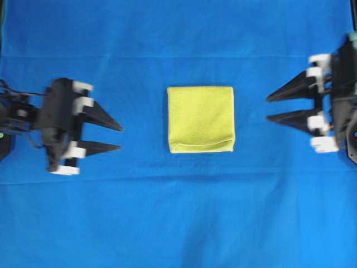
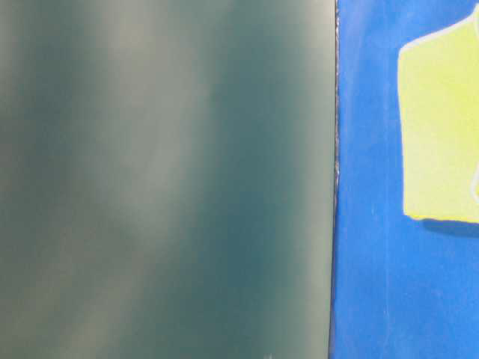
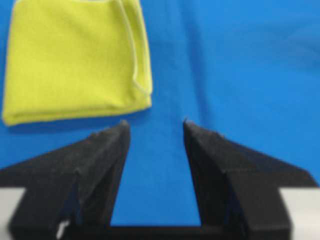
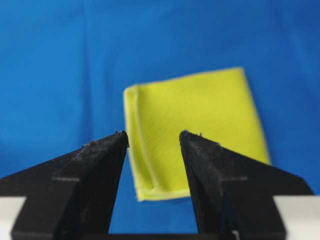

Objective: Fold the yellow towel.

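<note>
The yellow towel (image 1: 201,119) lies folded into a small thick square in the middle of the blue cloth, its pale hemmed edge along the near side. My left gripper (image 1: 121,138) hovers open well to the towel's left, nothing between its fingers. In the left wrist view the towel (image 3: 75,60) sits ahead and to the left of the open left gripper (image 3: 153,125). My right gripper (image 1: 268,108) stands open to the towel's right, apart from it. From the right wrist the towel (image 4: 200,120) shows beyond the open right gripper (image 4: 153,134). The table-level view catches a corner of the towel (image 2: 441,127).
A large blue cloth (image 1: 178,223) covers the whole table surface. In the table-level view a blurred grey-green surface (image 2: 165,179) fills the left two thirds and hides most of the scene.
</note>
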Controlling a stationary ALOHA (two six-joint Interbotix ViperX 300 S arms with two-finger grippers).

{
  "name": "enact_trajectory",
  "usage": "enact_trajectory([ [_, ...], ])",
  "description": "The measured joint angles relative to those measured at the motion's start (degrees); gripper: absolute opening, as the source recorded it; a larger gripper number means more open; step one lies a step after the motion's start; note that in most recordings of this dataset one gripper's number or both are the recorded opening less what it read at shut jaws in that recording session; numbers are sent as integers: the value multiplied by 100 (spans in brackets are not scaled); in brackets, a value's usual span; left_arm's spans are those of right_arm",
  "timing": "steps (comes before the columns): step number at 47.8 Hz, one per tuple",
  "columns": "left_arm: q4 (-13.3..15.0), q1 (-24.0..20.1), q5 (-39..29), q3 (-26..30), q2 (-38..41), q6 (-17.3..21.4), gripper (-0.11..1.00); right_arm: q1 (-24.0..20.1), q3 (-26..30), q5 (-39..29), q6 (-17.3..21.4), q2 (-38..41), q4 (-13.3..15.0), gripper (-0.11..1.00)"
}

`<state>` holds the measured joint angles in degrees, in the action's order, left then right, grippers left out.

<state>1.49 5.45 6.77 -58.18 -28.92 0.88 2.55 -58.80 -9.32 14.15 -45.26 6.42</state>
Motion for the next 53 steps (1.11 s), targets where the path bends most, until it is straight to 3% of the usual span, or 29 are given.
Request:
enact_trajectory([
  [7, -9, 9, 18, -483, -923, 44, 44, 229, -378, -79, -9, -642, 281, 53],
  [25, -9, -18, 26, -1854, -2997, 9, 43, 580, -1564, 703, 0, -1679, 325, 53],
  [38, -9, -149, 35, -2232, -3393, -9, 43, 738, -1969, 1441, 44, -1441, 290, 53],
  [53, 0, -211, 35, -2241, -3393, -18, 43, 756, -2004, 1538, 44, -1301, 264, 53],
])
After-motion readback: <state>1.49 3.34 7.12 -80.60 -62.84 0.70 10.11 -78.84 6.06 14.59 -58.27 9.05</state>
